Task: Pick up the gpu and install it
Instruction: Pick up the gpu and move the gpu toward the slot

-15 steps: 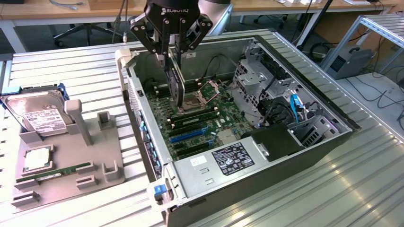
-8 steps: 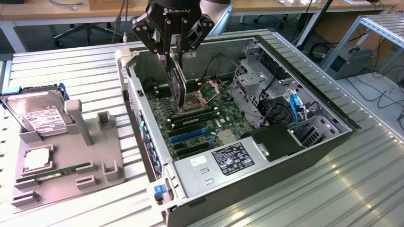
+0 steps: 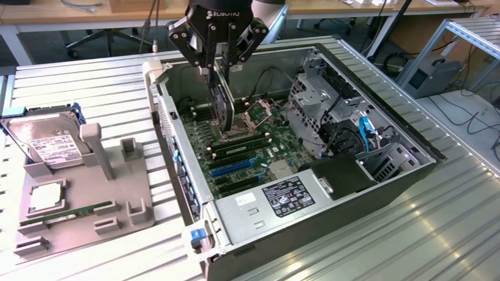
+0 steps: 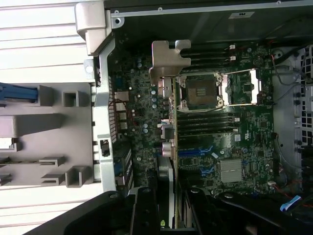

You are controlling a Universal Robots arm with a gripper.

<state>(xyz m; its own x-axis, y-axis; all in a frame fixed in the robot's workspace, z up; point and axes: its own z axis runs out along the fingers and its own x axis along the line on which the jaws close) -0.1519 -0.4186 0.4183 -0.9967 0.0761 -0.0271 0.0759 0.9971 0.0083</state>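
Exterior view
- End effector [image 3: 220, 65]: hangs over the open computer case [image 3: 352, 228], its fingers pinching the gpu by the upper edge.
- Gpu [image 3: 225, 105]: held on edge, nearly upright, with its lower end well above the motherboard [image 3: 262, 140].
- Case: lies on its side on the ribbed metal table [image 3: 86, 82], side panel off.
- Gray tray [image 3: 86, 199]: sits on the table at the exterior view's left, beside the case.
- Tray contents: a hard drive [image 3: 48, 142] with a white label and a green RAM stick [image 3: 67, 217].

Wrist view
- End effector [image 4: 168, 210]: dark fingers [image 4: 145, 210] are clamped on either side of the card.
- Gpu [image 4: 172, 122]: seen edge-on as a thin strip, with its metal bracket [image 4: 168, 61] at the far end.
- Position: over the motherboard [image 4: 244, 127], just beside the processor socket [image 4: 203, 90] and the blue slots [image 4: 195, 152].
- Gray tray [image 4: 49, 122]: outside the case wall.
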